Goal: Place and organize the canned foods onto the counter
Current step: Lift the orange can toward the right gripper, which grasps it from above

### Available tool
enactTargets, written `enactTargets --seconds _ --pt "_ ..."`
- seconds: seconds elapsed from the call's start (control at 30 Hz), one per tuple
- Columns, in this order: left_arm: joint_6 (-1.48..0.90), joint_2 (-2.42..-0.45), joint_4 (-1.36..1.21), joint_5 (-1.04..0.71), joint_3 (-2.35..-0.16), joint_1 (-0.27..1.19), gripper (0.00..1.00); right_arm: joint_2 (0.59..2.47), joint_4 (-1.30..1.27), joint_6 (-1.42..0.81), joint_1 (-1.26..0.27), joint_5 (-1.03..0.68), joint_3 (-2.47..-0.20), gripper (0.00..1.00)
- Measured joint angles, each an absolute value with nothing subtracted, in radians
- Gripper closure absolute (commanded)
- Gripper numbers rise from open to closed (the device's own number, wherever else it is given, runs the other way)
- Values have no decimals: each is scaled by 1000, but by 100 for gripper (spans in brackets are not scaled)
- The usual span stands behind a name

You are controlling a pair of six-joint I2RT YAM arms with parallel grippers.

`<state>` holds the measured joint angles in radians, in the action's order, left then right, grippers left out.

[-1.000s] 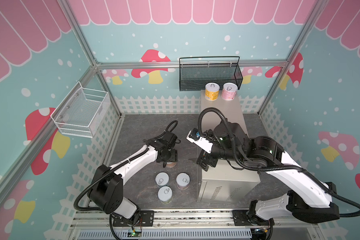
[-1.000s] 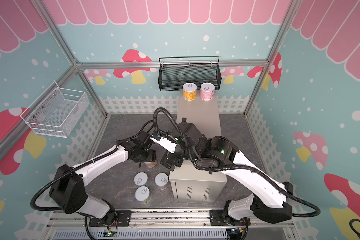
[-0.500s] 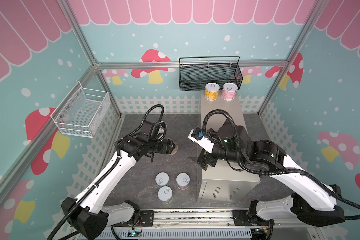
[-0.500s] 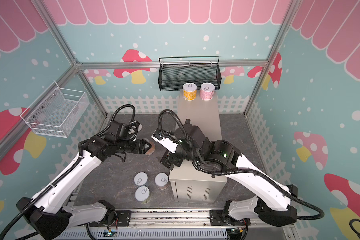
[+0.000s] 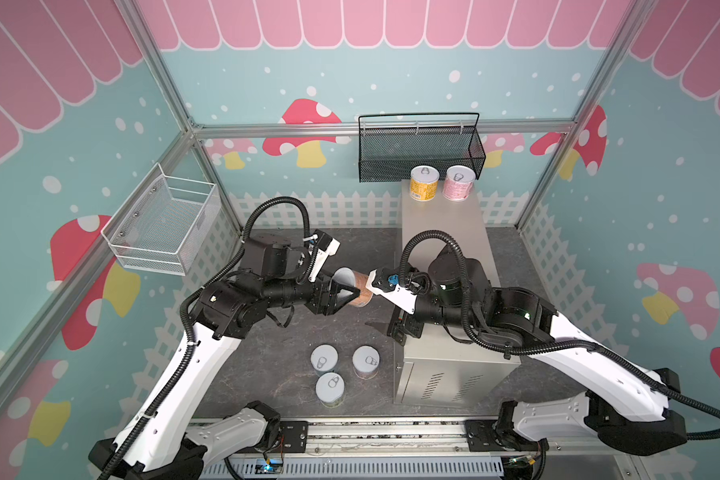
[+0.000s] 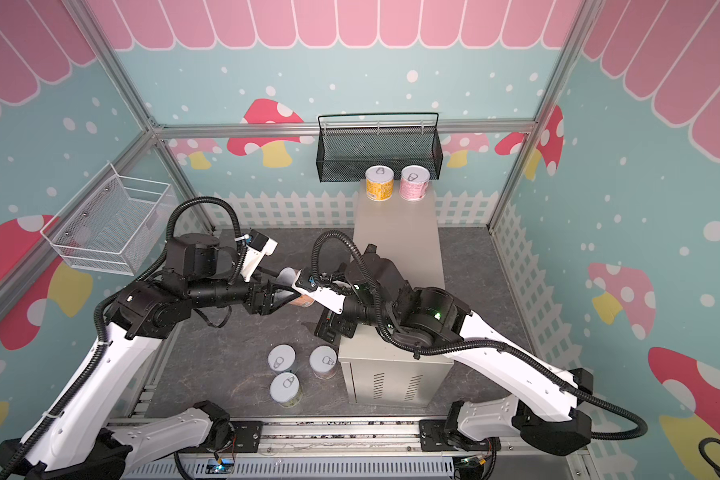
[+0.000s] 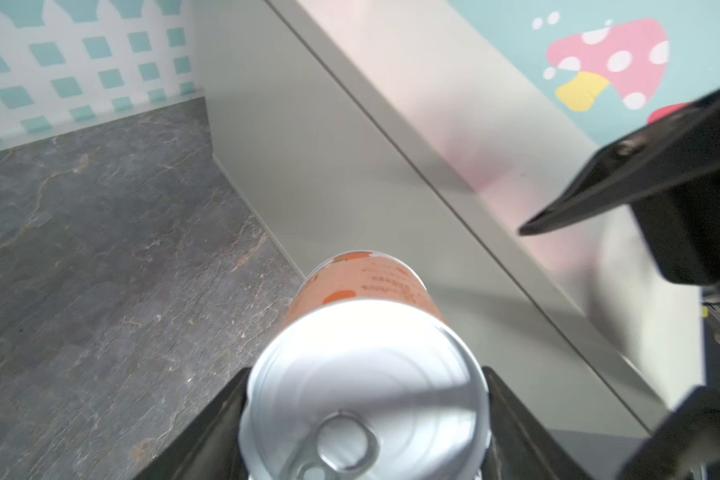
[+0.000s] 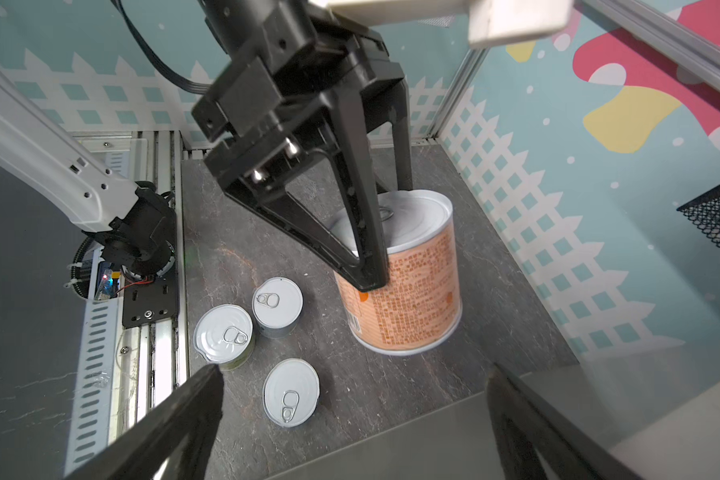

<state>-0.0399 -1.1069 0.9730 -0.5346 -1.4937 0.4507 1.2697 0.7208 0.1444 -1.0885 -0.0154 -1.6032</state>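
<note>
Grey stone-look floor [image 5: 267, 353], mushroom-papered walls. Orange can [image 8: 408, 286] tilted, above floor beside counter [image 5: 441, 224], pinched by left gripper [image 8: 385, 237]. Right gripper [image 8: 354, 376] spread wide, empty, close by. Three cans [image 5: 324, 360] upright on floor near counter's vented end. Yellow can [image 5: 424, 183], pink can [image 5: 458, 183] on counter's far end.

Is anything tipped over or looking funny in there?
Only the orange can: it leans sideways in the left gripper, apparently lifted off the floor. The three cans on the floor and the two cans on the counter stand straight. Nothing looks spilled or dented.
</note>
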Motion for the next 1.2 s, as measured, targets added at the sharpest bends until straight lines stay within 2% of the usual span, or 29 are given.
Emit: enactTargets --seconds 0.2,0.6,0.93,1.2 --pt "-14 -1102 1012 -595 -1565 446 100 1270 679 165 -1089 -25 -1602 1" --pt "17 -1081 1045 -641 -1568 446 100 1281 615 188 -1090 27 -1599 1" --pt "34 -1052 1052 -641 -1568 446 100 1379 603 210 -1093 10 -1616 1" --pt "34 -1052 1047 -640 -1568 445 100 1403 581 228 -1095 9 -1636 8"
